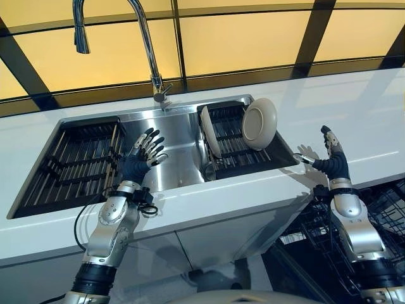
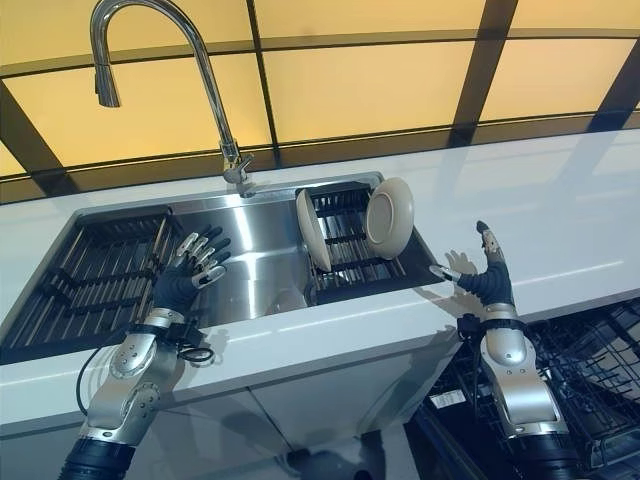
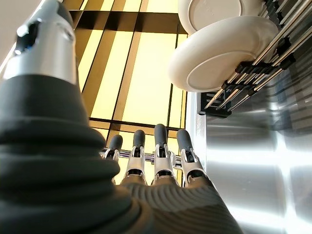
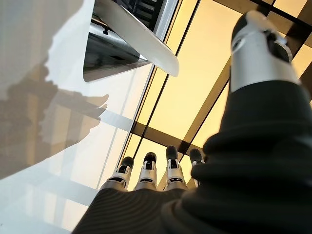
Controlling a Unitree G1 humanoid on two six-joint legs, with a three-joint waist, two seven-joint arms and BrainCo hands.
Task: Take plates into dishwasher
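Two white plates stand on edge in the black rack (image 1: 231, 142) at the right of the steel sink (image 1: 171, 152): a round one (image 1: 260, 123) faces me, a second (image 1: 211, 131) shows edge-on to its left. My left hand (image 1: 142, 155) hovers over the sink's middle, left of the plates, fingers straight and holding nothing. My right hand (image 1: 329, 158) is over the white counter (image 1: 354, 120), to the right of the rack, open and empty. The left wrist view shows both plates (image 3: 219, 53) in the rack past my fingers (image 3: 161, 146). The right wrist view shows a plate's rim (image 4: 141, 41).
A tall curved tap (image 1: 149, 47) rises behind the sink. Another black rack (image 1: 76, 158) fills the sink's left side. The open dishwasher's wire basket (image 1: 380, 215) sits below the counter at lower right. Yellow panels with dark frames line the back wall.
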